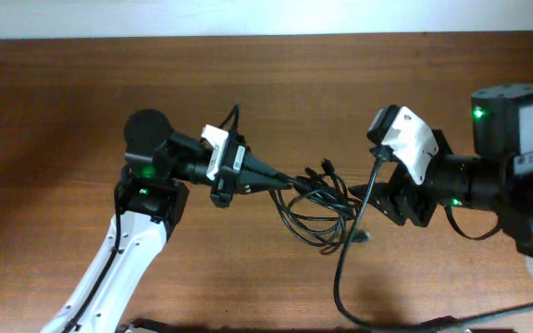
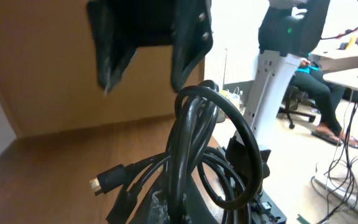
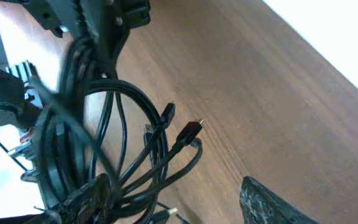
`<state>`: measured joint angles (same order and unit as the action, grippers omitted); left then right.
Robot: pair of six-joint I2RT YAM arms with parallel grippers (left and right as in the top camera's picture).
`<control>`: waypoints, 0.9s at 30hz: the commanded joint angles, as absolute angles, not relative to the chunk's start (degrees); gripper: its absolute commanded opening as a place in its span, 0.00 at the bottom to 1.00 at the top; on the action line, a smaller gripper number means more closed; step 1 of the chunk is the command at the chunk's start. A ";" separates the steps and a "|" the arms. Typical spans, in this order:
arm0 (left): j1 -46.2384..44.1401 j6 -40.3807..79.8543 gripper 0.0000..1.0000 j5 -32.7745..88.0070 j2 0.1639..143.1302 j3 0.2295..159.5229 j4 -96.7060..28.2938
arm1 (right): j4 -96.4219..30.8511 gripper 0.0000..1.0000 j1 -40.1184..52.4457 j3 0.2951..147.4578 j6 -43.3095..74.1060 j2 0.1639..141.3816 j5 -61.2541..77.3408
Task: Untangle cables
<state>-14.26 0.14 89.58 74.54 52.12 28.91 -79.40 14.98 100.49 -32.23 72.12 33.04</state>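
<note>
Status: cables [image 1: 320, 211] bunching over the centre of the counter [image 1: 202, 83], with both arms reaching in.
I am seeing the left pincer [image 1: 283, 183] pressed together and pinching the cables at the bundle's 9 o'clock edge, holding several loops upright before its wrist camera. The right pincer [image 1: 366, 202] is standing spread at the 3 o'clock edge, with cords crowding beside one finger [image 3: 89, 196]; I cannot tell whether that finger is touching them. Small plug ends [image 1: 327, 168] are pointing toward 12 o'clock.
</note>
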 commanded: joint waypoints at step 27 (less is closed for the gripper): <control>-16.51 -0.45 0.00 84.20 74.35 52.34 33.85 | -82.91 0.67 15.03 101.32 -35.83 75.40 39.03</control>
